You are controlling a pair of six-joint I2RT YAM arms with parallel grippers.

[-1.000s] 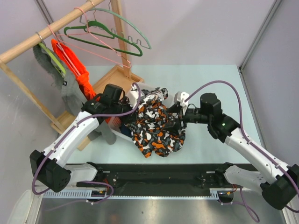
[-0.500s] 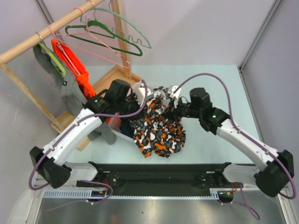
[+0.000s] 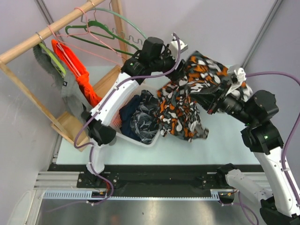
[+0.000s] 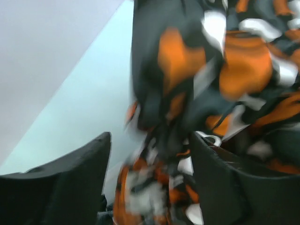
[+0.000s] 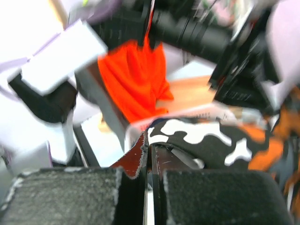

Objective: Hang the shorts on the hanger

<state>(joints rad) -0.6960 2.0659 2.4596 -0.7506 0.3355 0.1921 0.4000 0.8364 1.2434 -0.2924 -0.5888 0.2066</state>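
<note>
The shorts (image 3: 185, 101), dark with orange, white and grey blobs, hang in the air above the table, spread between my two grippers. My right gripper (image 3: 212, 104) is shut on their right edge; in the right wrist view its jaws (image 5: 152, 147) pinch a fold of the shorts (image 5: 206, 138). High at the back, my left gripper (image 3: 183, 52) stands open. In the left wrist view the blurred shorts (image 4: 187, 70) hang loosely between its parted fingers (image 4: 150, 140). The pink wire hanger (image 3: 101, 51) hangs on the wooden rail at the back left, apart from both grippers.
A white basket (image 3: 140, 141) with dark clothes (image 3: 138, 117) sits under the left arm. The wooden rack (image 3: 47, 35) also carries a dark green hanger (image 3: 110, 41), a pale green hanger (image 3: 136, 32), an orange garment (image 3: 77, 72) and grey cloth (image 3: 70, 96).
Both arms have risen and swung toward the back right, lifting the shorts off the basket. The right gripper shut on the shorts; the left gripper has come open.
</note>
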